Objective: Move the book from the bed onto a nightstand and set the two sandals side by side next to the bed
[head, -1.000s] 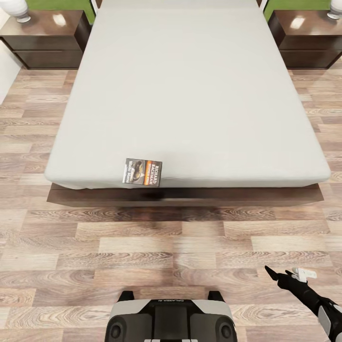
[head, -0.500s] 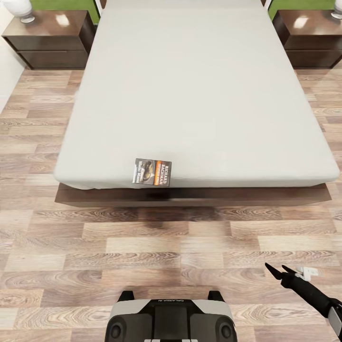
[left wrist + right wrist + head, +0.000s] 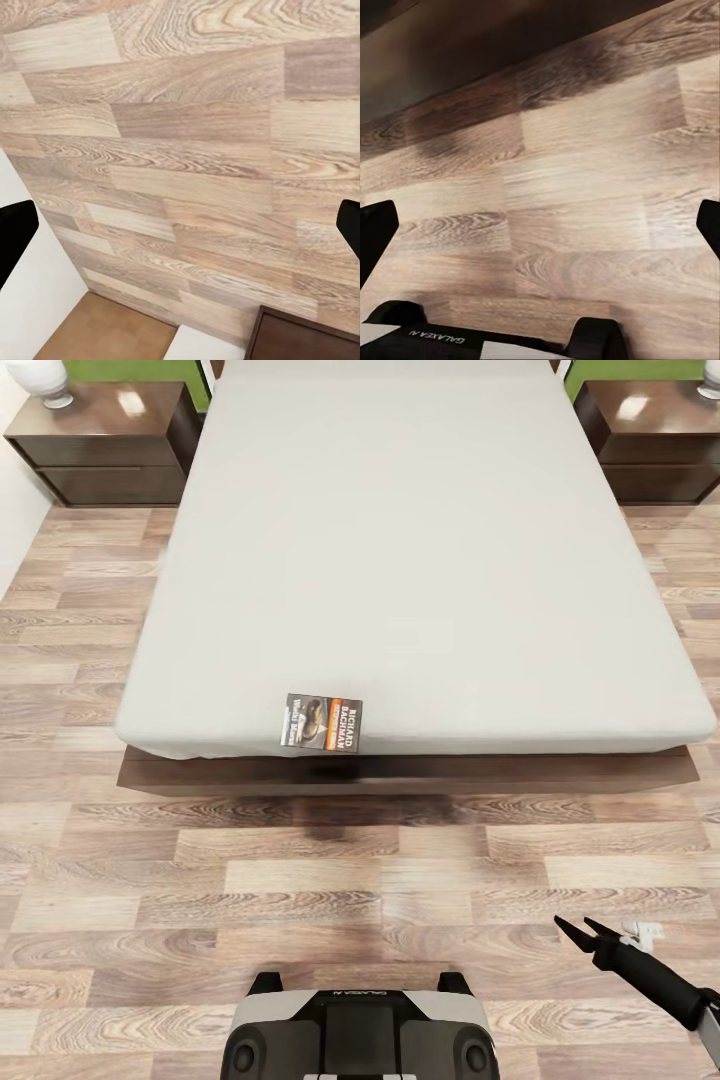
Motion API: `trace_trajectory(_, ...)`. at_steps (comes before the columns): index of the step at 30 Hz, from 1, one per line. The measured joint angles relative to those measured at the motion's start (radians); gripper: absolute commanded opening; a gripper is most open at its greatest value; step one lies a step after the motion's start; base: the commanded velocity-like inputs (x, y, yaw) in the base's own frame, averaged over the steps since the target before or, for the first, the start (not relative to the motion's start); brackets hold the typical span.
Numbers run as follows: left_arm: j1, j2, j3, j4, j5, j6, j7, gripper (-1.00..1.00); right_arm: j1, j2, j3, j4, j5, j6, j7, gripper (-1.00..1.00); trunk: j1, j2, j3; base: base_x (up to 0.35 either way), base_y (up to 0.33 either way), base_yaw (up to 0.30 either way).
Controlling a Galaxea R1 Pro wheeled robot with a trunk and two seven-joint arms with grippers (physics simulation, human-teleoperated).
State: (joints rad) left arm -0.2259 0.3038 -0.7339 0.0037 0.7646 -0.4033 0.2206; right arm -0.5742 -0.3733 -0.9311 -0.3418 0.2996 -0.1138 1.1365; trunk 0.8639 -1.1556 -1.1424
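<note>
The right nightstand and the bed's point(image 3: 400, 560) headboard end are cropped

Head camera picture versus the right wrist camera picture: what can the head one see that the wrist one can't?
Head view alone: the bed's mattress, the book near its foot edge, a nightstand on each side, and the open right gripper seen from above. Right wrist view alone: a close look at floor darkened by shadow. Both share the wood-plank floor and the robot's base.
</note>
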Motion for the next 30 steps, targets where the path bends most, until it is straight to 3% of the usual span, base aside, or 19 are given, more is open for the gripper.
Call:
trace_trajectory(5,0.000,0.000,0.000,0.000,0.000,0.000,0.000,1.00,0.000,-0.010,-0.002,-0.001,-0.001,0.106,0.138,1.00,0.000,0.000,0.000,0.000,0.002,0.000)
trace_trajectory(11,0.000,0.000,0.000,0.000,0.000,0.001,0.000,1.00,-0.001,-0.009,-0.003,0.001,-0.001,0.167,0.203,1.00,0.000,0.000,0.000,0.000,0.000,0.000)
trace_trajectory(24,0.000,0.000,0.000,0.000,0.000,0.001,0.000,1.00,-0.003,-0.008,-0.005,0.002,-0.003,0.203,0.356,1.00,0.000,0.000,0.000,0.000,0.000,0.000)
trace_trajectory(30,0.000,0.000,0.000,0.000,0.000,0.001,0.000,1.00,-0.015,-0.003,-0.011,-0.003,-0.005,0.213,0.348,1.00,0.000,0.000,0.000,0.000,0.000,0.000)
